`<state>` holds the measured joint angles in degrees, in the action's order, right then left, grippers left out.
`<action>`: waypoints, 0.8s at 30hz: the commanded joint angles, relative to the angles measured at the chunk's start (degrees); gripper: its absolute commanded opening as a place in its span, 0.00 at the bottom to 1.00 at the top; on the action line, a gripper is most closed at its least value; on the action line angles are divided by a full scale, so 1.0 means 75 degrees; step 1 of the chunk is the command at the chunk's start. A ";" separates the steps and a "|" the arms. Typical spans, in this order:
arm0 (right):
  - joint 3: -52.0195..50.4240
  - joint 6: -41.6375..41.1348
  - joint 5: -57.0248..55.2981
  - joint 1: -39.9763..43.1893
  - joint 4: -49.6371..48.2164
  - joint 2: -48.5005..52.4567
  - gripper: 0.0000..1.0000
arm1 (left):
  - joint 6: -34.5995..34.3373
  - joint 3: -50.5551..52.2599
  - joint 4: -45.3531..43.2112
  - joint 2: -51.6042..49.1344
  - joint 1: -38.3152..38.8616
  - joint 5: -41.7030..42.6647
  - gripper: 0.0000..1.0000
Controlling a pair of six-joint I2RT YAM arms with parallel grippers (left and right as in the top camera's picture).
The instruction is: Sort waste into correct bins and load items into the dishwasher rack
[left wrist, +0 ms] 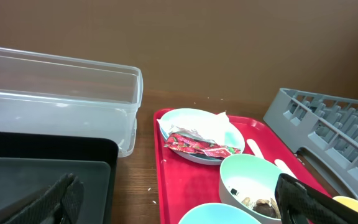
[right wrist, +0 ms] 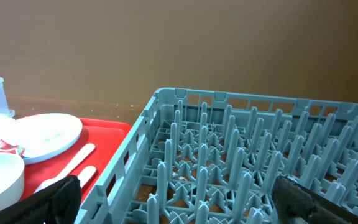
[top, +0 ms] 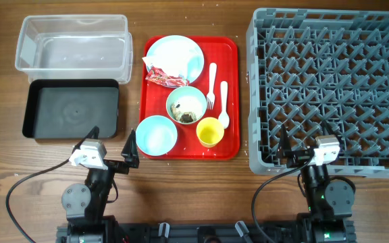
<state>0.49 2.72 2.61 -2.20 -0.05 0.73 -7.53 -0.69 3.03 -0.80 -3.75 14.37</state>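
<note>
On a red tray (top: 231,74) sit a light blue plate (top: 181,54) with a red-and-white wrapper (top: 164,77) and a white napkin (left wrist: 211,122), a pale green-white bowl (top: 186,101) with brown food scraps (top: 184,115), a light blue bowl (top: 156,134), a yellow cup (top: 210,131), a white fork (top: 212,84) and a spoon (top: 223,104). The grey rack (top: 329,15) stands at the right. The clear tub (top: 73,20) and the black tray (top: 71,108) are at the left. My left gripper (top: 112,142) is open and empty in front of the black tray and the red tray. My right gripper (top: 307,145) is open and empty at the rack's front edge.
The red tray lies between the bins and the rack. Bare wood table (top: 201,182) runs along the front, where both arm bases and their cables sit. A brown wall (left wrist: 229,43) stands behind the table.
</note>
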 commanded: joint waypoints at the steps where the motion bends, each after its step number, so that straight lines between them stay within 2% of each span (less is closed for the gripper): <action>1: -0.0026 0.0038 0.0087 0.0038 -0.0015 0.0009 1.00 | 0.0149 0.0047 0.0026 0.0055 0.0015 -0.0102 1.00; 24: -0.0026 0.0038 0.0087 0.0038 -0.0015 0.0009 1.00 | 0.0149 0.0047 0.0000 0.0055 0.0015 -0.0041 1.00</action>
<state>0.49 2.72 2.61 -2.20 -0.05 0.73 -7.53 -0.69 3.03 -0.80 -3.75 14.39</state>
